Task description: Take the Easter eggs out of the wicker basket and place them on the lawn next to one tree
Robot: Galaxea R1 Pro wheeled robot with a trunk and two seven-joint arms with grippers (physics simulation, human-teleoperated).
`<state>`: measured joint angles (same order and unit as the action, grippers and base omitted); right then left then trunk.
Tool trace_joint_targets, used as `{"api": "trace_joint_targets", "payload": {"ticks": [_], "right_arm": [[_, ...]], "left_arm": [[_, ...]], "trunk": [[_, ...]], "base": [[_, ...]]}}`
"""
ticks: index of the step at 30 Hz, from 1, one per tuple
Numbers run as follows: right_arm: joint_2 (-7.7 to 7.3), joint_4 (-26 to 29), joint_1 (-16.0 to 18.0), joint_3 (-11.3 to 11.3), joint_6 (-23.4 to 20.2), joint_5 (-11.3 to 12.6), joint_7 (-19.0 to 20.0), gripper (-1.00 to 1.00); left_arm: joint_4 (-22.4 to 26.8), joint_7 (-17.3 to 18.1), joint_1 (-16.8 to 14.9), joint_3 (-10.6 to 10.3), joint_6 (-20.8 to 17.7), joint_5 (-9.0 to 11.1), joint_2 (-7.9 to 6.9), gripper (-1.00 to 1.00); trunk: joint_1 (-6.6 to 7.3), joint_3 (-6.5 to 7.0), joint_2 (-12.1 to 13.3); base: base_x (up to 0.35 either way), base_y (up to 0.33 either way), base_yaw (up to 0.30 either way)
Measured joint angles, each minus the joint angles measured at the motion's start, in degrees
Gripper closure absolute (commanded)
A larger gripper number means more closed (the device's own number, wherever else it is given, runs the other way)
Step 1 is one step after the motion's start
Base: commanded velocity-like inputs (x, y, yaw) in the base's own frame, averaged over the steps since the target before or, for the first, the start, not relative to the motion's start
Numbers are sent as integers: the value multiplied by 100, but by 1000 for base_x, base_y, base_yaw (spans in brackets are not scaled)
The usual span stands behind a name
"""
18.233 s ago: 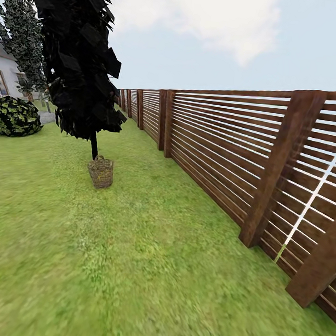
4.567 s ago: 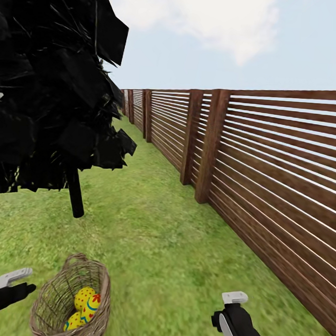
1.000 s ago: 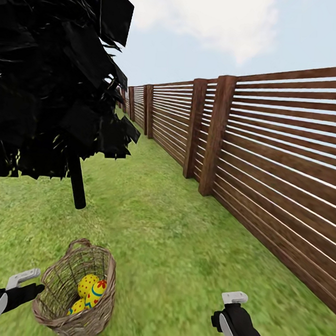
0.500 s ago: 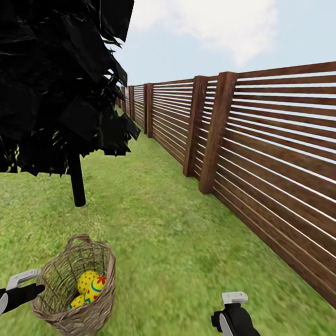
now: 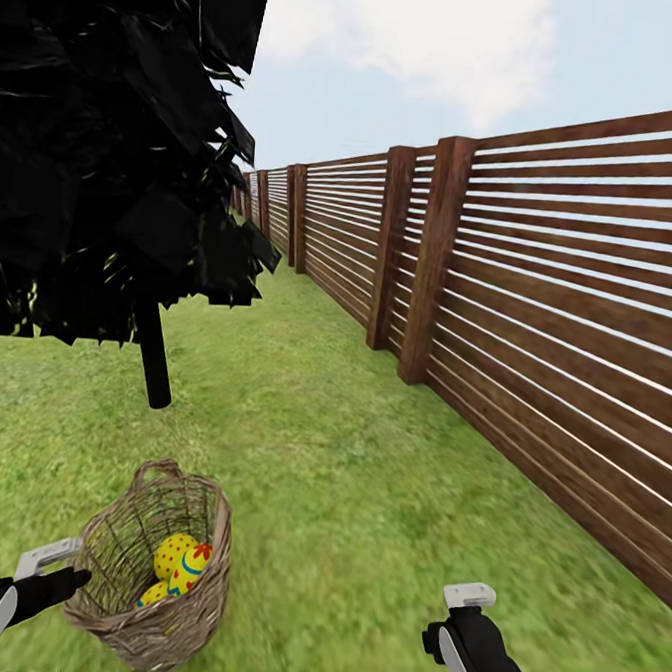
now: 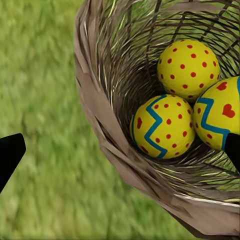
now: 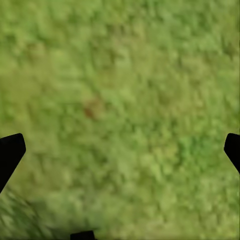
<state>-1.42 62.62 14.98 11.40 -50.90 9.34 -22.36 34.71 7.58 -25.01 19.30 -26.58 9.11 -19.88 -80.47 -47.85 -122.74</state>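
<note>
Left gripper (image 5: pixel 54 567), fingers spread, hangs just left of the wicker basket (image 5: pixel 155 564) on the near lawn (image 5: pixel 345 497); right gripper (image 5: pixel 462 611), likewise spread, hangs over bare grass. We judge the three Easter eggs (image 6: pixel 162 126) inside rigid, smooth and slippery: grasp one across its widest girth, reaching past the stiff rim.
</note>
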Motion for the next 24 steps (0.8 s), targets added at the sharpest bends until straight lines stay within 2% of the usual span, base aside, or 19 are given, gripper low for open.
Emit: {"api": "trace_joint_targets", "payload": {"ticks": [24], "right_arm": [[0,0,-1,18,0,0,0,-100]], "left_arm": [[-6,0,0,0,8,-1,69,-100]], "trunk": [[-527,-431,-963]], "base": [[0,0,0]]}}
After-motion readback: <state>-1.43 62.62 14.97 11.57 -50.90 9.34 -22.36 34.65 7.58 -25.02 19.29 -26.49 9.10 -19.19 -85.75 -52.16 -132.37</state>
